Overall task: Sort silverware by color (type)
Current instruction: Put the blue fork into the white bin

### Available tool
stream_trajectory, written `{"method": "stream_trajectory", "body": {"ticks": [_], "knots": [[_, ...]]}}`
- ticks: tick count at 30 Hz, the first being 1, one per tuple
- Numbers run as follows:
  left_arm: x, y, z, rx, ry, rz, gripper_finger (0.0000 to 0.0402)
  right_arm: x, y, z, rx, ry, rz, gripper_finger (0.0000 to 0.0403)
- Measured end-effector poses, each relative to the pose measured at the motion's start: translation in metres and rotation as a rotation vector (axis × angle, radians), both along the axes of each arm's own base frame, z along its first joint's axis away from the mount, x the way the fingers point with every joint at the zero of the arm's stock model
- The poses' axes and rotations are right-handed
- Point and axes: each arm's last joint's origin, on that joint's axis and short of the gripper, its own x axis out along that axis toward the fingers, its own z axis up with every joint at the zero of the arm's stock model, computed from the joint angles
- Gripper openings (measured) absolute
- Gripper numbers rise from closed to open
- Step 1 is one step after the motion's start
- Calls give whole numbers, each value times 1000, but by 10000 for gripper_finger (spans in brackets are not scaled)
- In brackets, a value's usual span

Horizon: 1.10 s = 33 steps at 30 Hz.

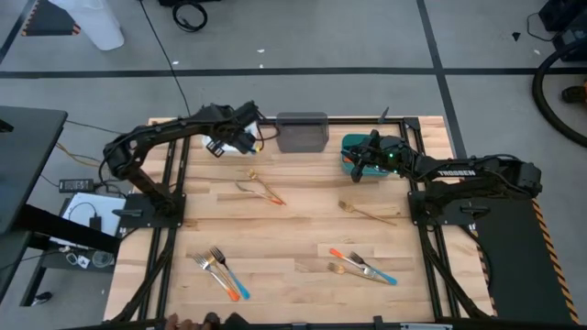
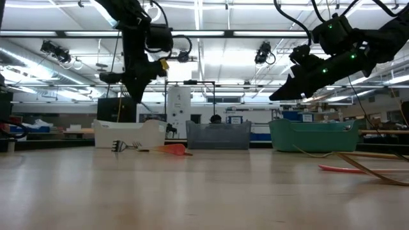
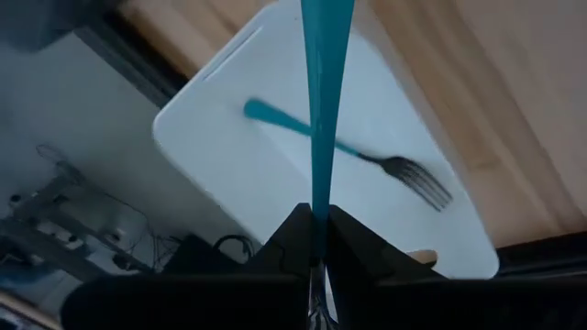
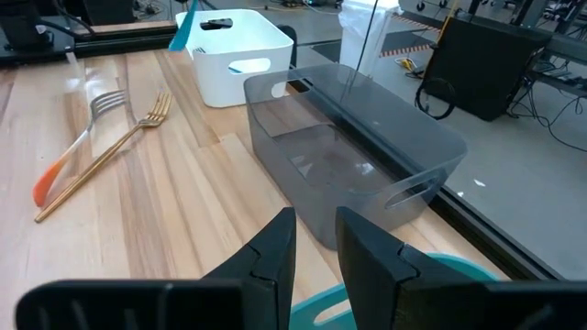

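Closest to the overhead camera's near edge: loose slim forks on the wooden worktop (image 1: 303, 229), a blue/orange pair (image 1: 220, 271) near the front-left corner, another cluster (image 1: 362, 268) front-right, an orange and gold pair (image 1: 261, 189) mid-table, one gold fork (image 1: 367, 213) toward the right edge. Left gripper (image 1: 240, 134) hangs over the white rectangular bin (image 3: 275, 197) at the back-left, jaws clamped on a blue-handled fork (image 3: 323, 101); one blue fork (image 3: 353, 154) already lies inside. Right gripper (image 4: 316, 240) sits over the teal bin (image 1: 352, 152) back-right, jaws narrowly parted, nothing in them. Risk: fork hangs long, so a release off-centre could clip the bin rim and bounce it out.
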Motion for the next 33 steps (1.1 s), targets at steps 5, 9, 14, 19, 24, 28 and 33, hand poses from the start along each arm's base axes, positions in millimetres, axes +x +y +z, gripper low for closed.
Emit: {"method": "stream_trajectory", "body": {"ticks": [5,9,14,19,24,28,33], "knots": [[-16,18,6,-42,-129,155,29,0,0,0,0,0,0,91],[-28,34,3,-107,-246,339,29,0,0,0,5,-3,-2,91],[-33,47,3,-149,-422,531,29,0,0,0,4,-5,-2,91],[-38,58,4,-218,-595,700,29,0,0,0,4,-6,-1,91],[-44,65,1,-262,-701,857,29,1,3,0,5,-5,13,91],[-52,65,-13,-295,-705,940,29,2,5,0,1,-3,24,91],[-53,65,-28,-290,-750,969,29,3,5,0,-1,-4,25,91]]}}
